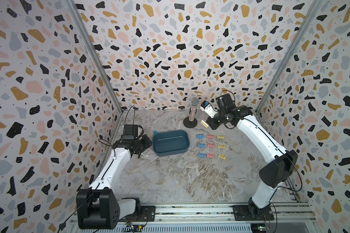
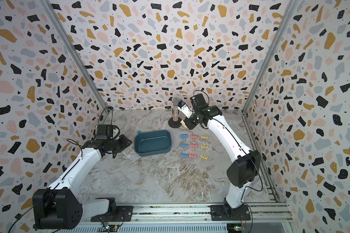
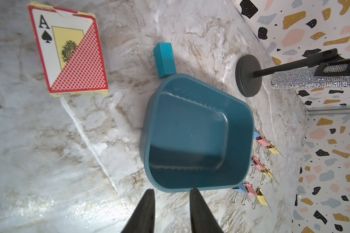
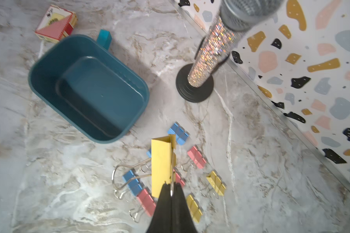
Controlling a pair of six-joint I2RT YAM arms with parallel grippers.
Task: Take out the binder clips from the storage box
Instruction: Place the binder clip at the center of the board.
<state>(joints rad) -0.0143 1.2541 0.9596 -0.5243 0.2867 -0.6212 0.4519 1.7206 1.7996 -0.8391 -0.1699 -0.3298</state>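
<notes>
Yellow binder clip (image 4: 161,165) sits pinched in the tightly closed right claw (image 4: 171,186).

A grey-and-brown marbled tabletop (image 1: 170,181) carries everything; a dark teal plastic storage box (image 1: 171,152) with rounded corners sits on it, open side up; a small bright teal block (image 1: 155,132) lies at one corner of it; nine pastel binder clips (image 1: 211,145) lie near the box in three rows, blue, pink, yellow; a glittery microphone on a round black stand (image 1: 190,123) stands upright behind them; a red-and-white playing-card box (image 3: 69,52) lies flat, apart from the storage box.
</notes>
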